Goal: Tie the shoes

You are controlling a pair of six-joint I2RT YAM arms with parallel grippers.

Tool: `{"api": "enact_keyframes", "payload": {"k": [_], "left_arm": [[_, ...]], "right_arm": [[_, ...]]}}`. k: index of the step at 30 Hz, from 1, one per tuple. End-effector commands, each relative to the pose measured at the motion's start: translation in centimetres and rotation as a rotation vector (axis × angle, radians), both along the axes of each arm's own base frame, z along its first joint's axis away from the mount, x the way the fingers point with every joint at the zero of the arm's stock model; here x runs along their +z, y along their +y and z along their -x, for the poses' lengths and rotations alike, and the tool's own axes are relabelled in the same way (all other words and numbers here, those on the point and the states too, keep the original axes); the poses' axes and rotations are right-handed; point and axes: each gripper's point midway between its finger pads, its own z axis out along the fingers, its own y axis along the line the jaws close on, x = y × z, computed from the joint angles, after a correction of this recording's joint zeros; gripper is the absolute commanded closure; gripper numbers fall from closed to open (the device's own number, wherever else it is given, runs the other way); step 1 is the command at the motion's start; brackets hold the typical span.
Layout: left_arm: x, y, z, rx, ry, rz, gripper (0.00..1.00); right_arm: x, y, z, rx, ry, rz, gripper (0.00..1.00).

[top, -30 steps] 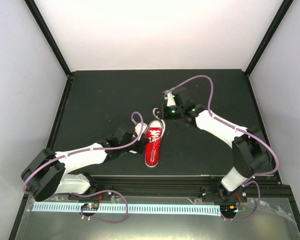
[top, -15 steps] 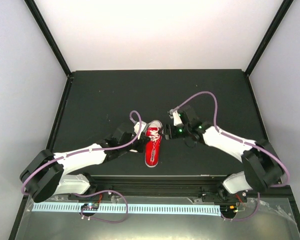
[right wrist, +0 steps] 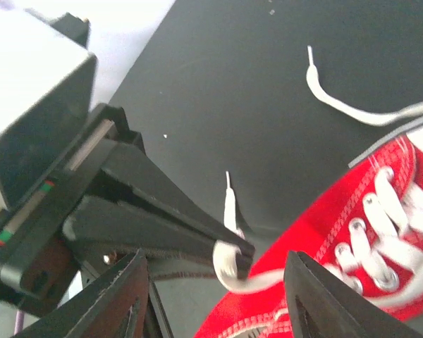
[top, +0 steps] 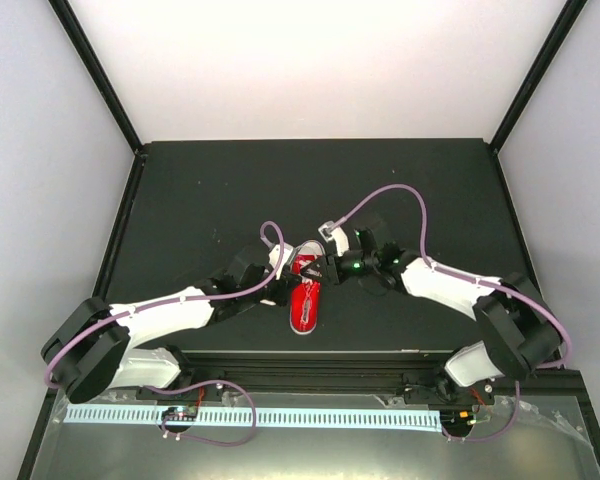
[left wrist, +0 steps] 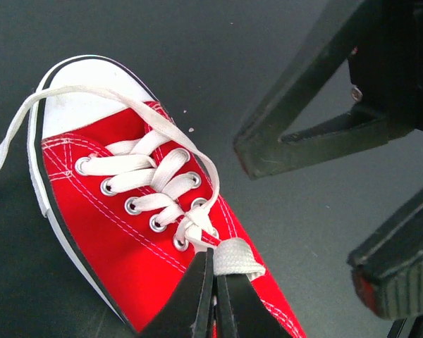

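Observation:
The red shoe (top: 306, 300) lies mid-table with its white toe cap pointing away from the arms. In the left wrist view its white laces (left wrist: 155, 169) cross the eyelets, and one strand runs off past the toe. My left gripper (left wrist: 213, 255) is shut on a folded loop of lace (left wrist: 236, 259) over the shoe's tongue. My right gripper (right wrist: 216, 255) is open, its fingers (right wrist: 120, 296) standing either side of that held loop (right wrist: 225, 260) without touching it. From above, the left gripper (top: 288, 283) and right gripper (top: 325, 268) meet over the shoe.
The black table mat (top: 200, 200) ends at a raised black frame on the left, right and near sides. A loose lace end (right wrist: 338, 104) trails on the mat beyond the toe. The right arm's purple cable (top: 400, 190) arches above the mat.
My right gripper has opened and swung from behind the shoe down and left to the left gripper's held loop. The left gripper stayed shut on the lace.

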Motion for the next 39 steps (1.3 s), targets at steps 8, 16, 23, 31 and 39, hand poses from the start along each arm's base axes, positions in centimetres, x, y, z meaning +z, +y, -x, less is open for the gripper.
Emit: {"api": "enact_keyframes", "payload": {"k": [8,16,23,31,39], "left_arm": [[1.3,-0.9,0.0,-0.024,-0.019,0.038,0.98],[1.3,-1.0,-0.1,-0.028,-0.022,0.037,0.98],[1.6,-1.0,-0.2,-0.028,-0.03,0.036,0.98],[1.7,-1.3,0.2,-0.053,-0.03,0.053,0.98],[2.0,-1.7,0.3,-0.071,-0.03,0.065,0.98]], "right_arm": [[0.0,2.3,0.1,0.138,-0.02,-0.051,0.52],[-1.2,2.0,0.5,0.143,-0.011,-0.04,0.54],[-1.5,2.0,1.1,0.168,-0.005,-0.059,0.61],[-2.0,1.8,1.2,0.169,-0.016,-0.047,0.57],[-1.3,2.1,0.5,0.161,-0.044,-0.05,0.78]]}}
